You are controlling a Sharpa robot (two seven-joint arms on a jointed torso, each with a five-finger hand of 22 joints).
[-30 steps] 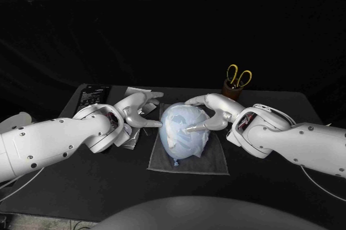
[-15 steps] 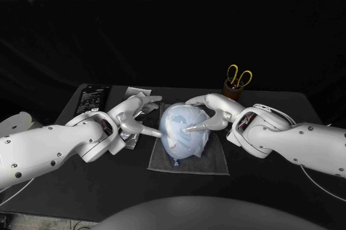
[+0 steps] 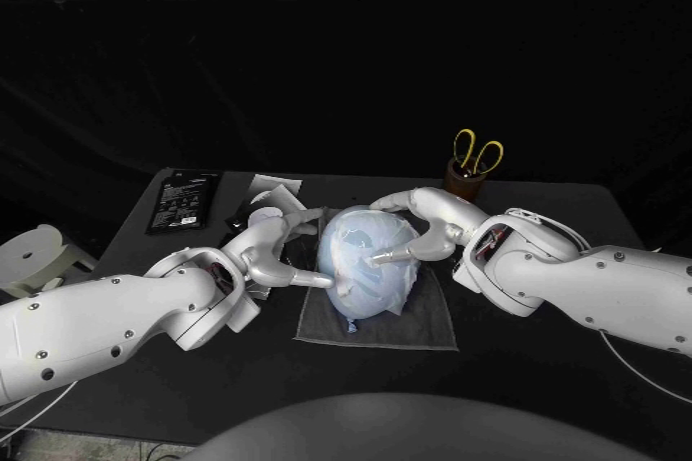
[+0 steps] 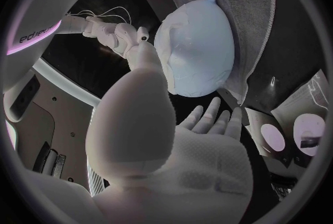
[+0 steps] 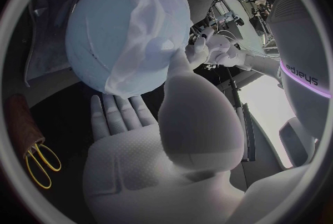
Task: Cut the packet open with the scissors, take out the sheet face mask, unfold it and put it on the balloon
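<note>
My left hand and right hand flanked the balloon; I saw passing room over the near counter.

Black table. At the middle, a grey cloth spread flat, with the balloon lying on it. Far left, a flat black pack with white print, close to the edge. Just right of that, silvery packet pieces, partly covered. Far right, a brown holder standing upright, well apart from the cloth, with yellow-handled scissors in it.
</note>
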